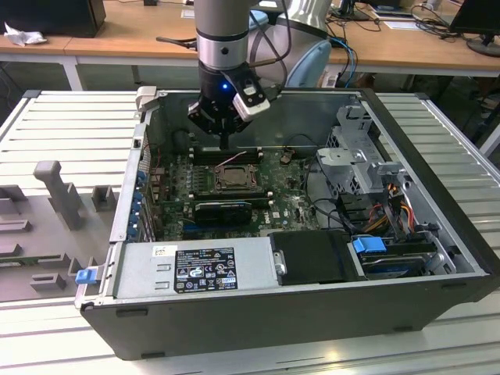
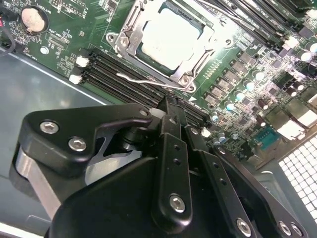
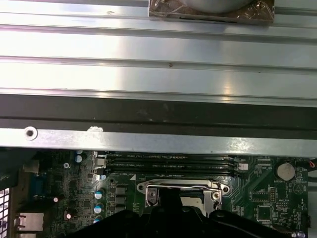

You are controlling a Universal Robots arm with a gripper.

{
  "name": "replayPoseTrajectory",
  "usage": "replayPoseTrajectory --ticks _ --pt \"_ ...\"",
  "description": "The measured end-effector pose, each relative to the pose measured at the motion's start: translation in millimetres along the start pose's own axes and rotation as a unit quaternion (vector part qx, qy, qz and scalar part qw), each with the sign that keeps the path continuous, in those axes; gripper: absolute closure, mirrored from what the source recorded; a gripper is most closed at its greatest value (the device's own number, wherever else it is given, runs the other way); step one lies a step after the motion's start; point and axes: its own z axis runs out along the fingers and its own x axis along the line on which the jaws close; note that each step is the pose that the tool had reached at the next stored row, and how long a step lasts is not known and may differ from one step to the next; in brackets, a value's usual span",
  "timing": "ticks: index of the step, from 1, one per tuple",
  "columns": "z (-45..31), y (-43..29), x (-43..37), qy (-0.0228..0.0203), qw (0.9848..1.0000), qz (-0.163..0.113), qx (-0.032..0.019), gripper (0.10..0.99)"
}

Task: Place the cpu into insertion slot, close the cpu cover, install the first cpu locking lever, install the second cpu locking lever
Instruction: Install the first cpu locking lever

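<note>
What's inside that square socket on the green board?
The cpu sits there, its pale metal top showing through the cover window. Whatever lies beneath the cpu is hidden by it.

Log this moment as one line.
cpu: seated | cpu cover: down over it | gripper: shut, above memory slots

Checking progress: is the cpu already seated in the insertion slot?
Yes, the second wrist view shows the cpu lying within the insertion slot.
</note>
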Motion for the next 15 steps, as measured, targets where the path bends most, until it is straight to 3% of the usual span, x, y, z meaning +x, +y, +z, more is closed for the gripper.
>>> replayPoseTrajectory --ticks 13,15 --pt "4.2 -0.5 -9.0 0.0 1.0 0.0 0.0001 0.98" --pt "4.6 -0.8 -9.9 0.0 1.0 0.0 -0.0042 0.98"
